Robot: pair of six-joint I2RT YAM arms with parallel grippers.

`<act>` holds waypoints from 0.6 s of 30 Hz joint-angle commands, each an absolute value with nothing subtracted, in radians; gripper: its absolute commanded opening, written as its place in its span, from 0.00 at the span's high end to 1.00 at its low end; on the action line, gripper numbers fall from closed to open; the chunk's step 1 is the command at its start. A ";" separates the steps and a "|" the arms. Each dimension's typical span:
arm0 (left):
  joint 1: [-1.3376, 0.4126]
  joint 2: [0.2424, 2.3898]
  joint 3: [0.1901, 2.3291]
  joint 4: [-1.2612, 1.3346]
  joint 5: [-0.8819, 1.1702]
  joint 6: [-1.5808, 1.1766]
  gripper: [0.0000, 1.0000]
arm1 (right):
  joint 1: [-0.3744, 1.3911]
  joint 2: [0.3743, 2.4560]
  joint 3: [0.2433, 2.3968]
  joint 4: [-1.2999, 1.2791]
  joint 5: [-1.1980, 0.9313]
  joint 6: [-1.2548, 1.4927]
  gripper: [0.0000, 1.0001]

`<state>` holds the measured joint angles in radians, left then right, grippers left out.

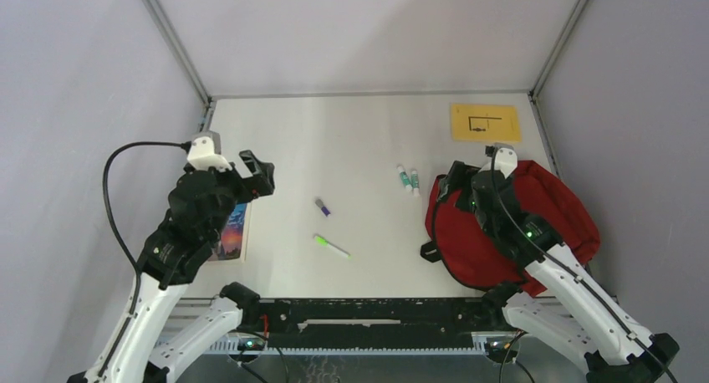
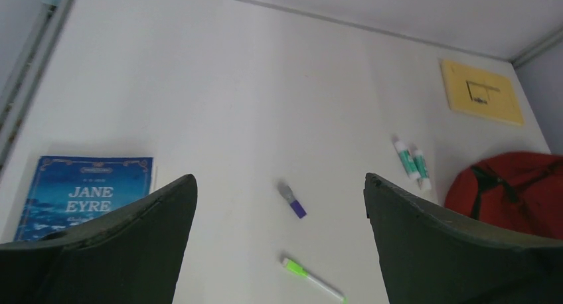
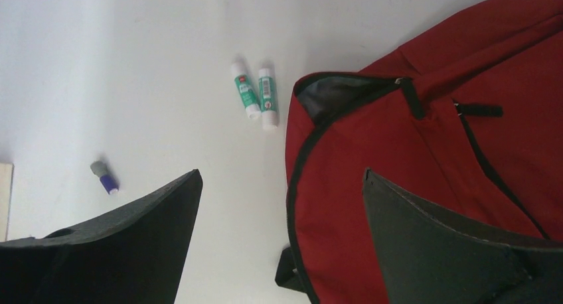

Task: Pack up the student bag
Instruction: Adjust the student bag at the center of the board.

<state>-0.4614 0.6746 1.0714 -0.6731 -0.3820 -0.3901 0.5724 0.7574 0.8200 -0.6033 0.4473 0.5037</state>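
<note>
The student bag (image 1: 458, 247) is a red backpack with black trim, lying at the right of the table. Its top opening (image 3: 335, 93) gapes a little and shows grey lining. My right gripper (image 3: 282, 172) hovers open over the bag's left edge (image 3: 411, 158), holding nothing. In the top view the right gripper (image 1: 456, 181) sits above the bag's upper left corner. My left gripper (image 2: 279, 178) is open and empty, raised above the left side of the table. In the top view the left gripper (image 1: 257, 176) hangs beside a blue book (image 1: 234, 231).
Two glue sticks (image 1: 409, 180) lie just left of the bag. A small purple and grey item (image 1: 323, 206) and a green-capped marker (image 1: 331, 246) lie mid-table. The blue "Jane Eyre" book (image 2: 86, 194) lies at the left edge. A yellow pad (image 1: 485, 122) lies far right.
</note>
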 commanded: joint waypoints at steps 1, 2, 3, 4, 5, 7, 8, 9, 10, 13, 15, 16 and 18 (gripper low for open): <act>-0.563 0.719 1.010 -0.633 -0.373 -0.389 0.01 | 0.618 0.788 0.824 -0.666 0.463 0.549 0.01; -0.609 0.736 0.992 -0.633 -0.397 -0.406 0.00 | 0.634 0.801 0.827 -0.702 0.472 0.590 0.01; -0.658 0.752 0.969 -0.634 -0.419 -0.425 0.00 | 0.642 0.820 0.833 -0.741 0.458 0.637 0.01; -0.707 0.776 0.928 -0.628 -0.430 -0.461 0.00 | 0.657 0.841 0.838 -0.782 0.436 0.676 0.02; -0.749 0.798 0.896 -0.620 -0.434 -0.494 0.00 | 0.681 0.867 0.841 -0.823 0.427 0.723 0.02; -0.839 0.849 0.852 -0.599 -0.427 -0.559 0.00 | 0.752 0.926 0.835 -0.916 0.466 0.830 0.02; -0.867 0.875 0.841 -0.589 -0.424 -0.587 0.00 | 0.789 0.953 0.828 -0.939 0.489 0.867 0.02; -0.895 0.901 0.841 -0.578 -0.423 -0.608 0.00 | 0.816 0.979 0.819 -0.951 0.502 0.890 0.01; -0.914 0.925 0.845 -0.566 -0.421 -0.624 0.00 | 0.833 1.007 0.811 -0.950 0.500 0.901 0.01; -0.936 0.976 0.861 -0.524 -0.412 -0.642 0.00 | 0.839 1.094 0.781 -0.896 0.474 0.886 0.01; -0.936 0.997 0.874 -0.517 -0.421 -0.644 0.00 | 0.838 1.144 0.759 -0.855 0.482 0.875 0.02; -0.936 1.004 0.881 -0.517 -0.426 -0.640 0.00 | 0.837 1.167 0.755 -0.846 0.491 0.873 0.03; -0.937 1.011 0.890 -0.526 -0.442 -0.630 0.00 | 0.835 1.206 0.750 -0.843 0.516 0.875 0.08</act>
<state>-0.9333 1.0065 0.8467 -0.5808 -0.4091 -0.6033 0.8337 1.1549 0.7567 -0.8715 0.4629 0.8402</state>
